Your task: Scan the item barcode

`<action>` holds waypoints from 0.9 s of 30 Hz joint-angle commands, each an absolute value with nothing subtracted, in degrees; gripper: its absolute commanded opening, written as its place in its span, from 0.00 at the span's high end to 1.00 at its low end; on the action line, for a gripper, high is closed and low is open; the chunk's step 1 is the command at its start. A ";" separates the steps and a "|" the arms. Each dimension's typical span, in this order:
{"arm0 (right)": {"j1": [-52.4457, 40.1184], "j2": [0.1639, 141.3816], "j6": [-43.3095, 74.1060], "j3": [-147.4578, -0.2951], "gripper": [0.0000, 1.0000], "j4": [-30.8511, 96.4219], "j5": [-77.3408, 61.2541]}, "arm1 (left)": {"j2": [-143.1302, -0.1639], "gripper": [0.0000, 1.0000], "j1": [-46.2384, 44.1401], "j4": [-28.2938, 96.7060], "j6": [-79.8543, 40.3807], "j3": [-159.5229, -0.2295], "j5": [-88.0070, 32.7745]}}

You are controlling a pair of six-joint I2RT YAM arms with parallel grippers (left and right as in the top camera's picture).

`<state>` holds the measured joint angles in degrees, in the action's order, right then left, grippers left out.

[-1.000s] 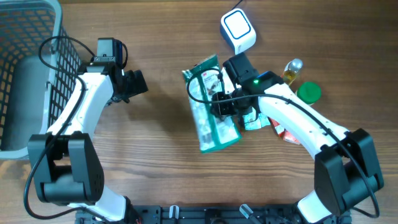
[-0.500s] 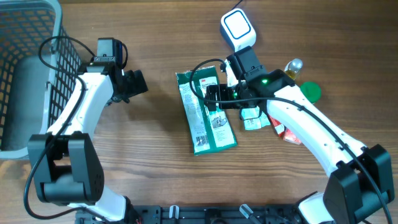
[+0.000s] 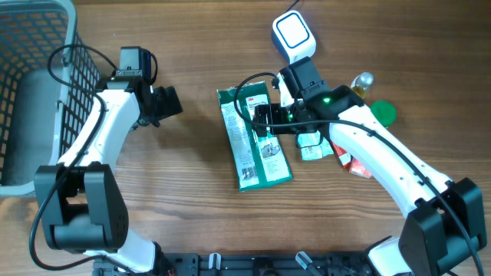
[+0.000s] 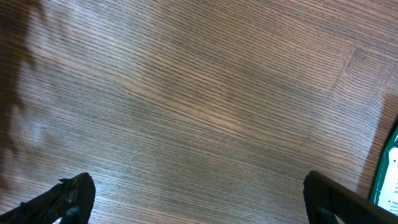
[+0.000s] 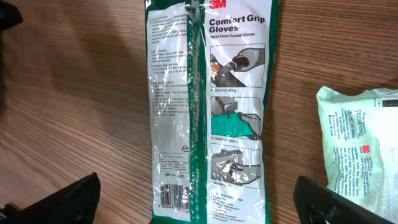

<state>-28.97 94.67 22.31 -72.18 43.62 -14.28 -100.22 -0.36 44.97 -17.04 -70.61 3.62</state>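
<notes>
Glove packet (image 3: pixel 253 142) no longer tilting in my right gripper (image 3: pixel 262 121), lying flat on the table (image 3: pixel 192 192), barcode (image 5: pixel 171 198) facing up, right jaws standing wide open over it, my left gripper (image 3: pixel 165 103) hanging open well apart, scanner (image 3: pixel 294 37) sitting near.

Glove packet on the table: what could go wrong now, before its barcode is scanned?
1. The glove packet lies flat, so the open right gripper may slide it instead of lifting it.
2. Its barcode sits at the end far from the scanner and may miss it.
3. The small white packet lies close and could be caught.
</notes>
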 commanded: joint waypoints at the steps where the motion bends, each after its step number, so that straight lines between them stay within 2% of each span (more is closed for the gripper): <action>1: -28.84 94.28 22.57 -72.62 0.00 43.33 -13.32 | -100.09 0.00 -0.25 45.01 -16.91 -70.94 4.38; 6: -28.84 91.53 22.63 -72.62 0.00 43.24 -13.34 | -100.09 0.00 -0.25 45.01 -16.91 -70.94 4.38; 11: -28.84 81.80 22.55 -72.62 0.00 43.35 -13.34 | -100.09 0.00 -0.25 45.01 -16.93 -70.94 4.38; 19: -26.52 60.95 22.48 -72.62 0.00 43.46 -12.67 | -100.09 0.00 -0.25 45.01 -16.93 -70.94 4.38; 27: -23.35 35.59 22.09 -69.43 0.00 44.40 -1.72 | -100.09 0.00 -0.25 45.01 -16.91 -70.94 4.38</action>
<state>-24.49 42.72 22.28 -71.88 43.90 -6.55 -100.22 -0.36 44.99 -17.04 -70.61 3.64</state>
